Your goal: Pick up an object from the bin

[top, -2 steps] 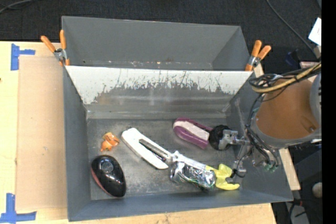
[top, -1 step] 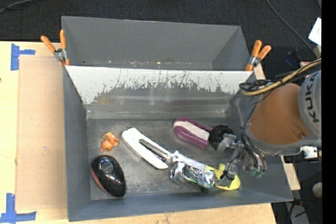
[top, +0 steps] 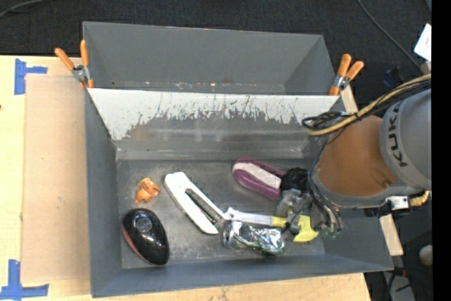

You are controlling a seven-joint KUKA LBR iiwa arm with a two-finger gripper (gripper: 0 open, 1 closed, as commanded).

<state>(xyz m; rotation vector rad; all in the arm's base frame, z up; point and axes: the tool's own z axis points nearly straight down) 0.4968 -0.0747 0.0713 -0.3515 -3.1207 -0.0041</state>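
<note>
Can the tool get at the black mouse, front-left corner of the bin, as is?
Probably yes: the black mouse lies uncovered, nothing on it; the bin wall beside it may crowd the tool.

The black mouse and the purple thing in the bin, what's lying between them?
In the camera view, a long white flat piece lies slantwise between the black mouse and the purple thing.
</note>
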